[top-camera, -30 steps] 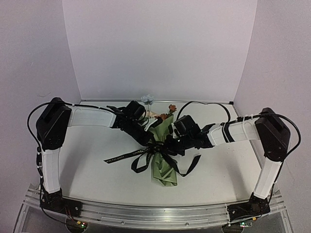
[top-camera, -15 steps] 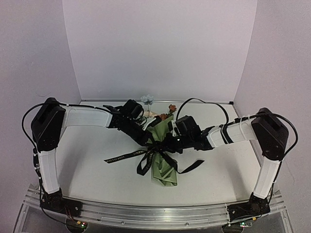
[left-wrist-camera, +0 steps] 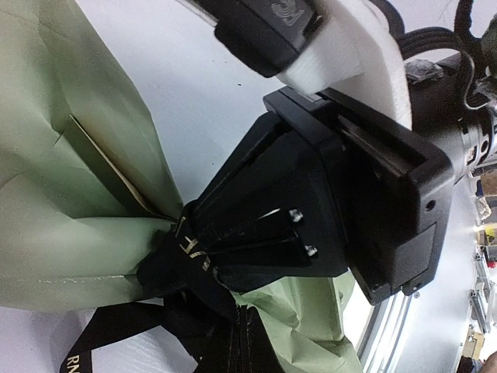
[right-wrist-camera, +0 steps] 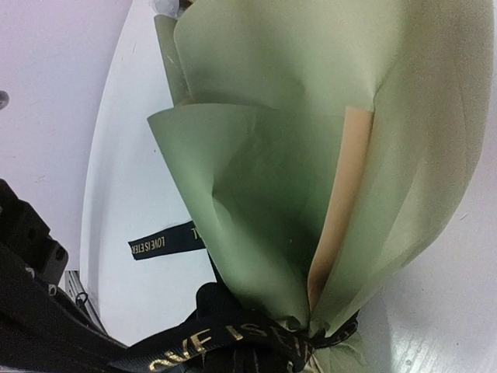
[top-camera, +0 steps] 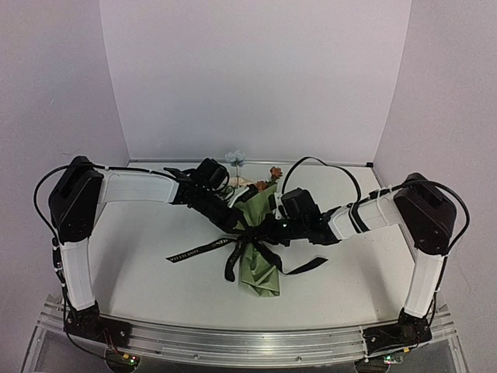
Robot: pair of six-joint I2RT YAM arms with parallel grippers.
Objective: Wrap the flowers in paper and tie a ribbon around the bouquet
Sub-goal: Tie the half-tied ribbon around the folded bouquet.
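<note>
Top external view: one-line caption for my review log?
Left gripper and right gripper pinch the ribbon around the paper-wrapped bouquet.

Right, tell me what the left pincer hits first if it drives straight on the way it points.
The ribbon knot on the paper, right at the tips of the left pincer; just behind it is the right pincer. Depth there is hard to judge.

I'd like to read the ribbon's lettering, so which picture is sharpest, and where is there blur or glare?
Right wrist view: sharpest, pale lettering on the narrow black ribbon legible, olive-green paper sheet evenly lit. Left wrist view: close-up ribbon and paper soft, white plastic cover at top washed out. Top external view: soft even light, faint shadows on the white table, lettering too small.
</note>
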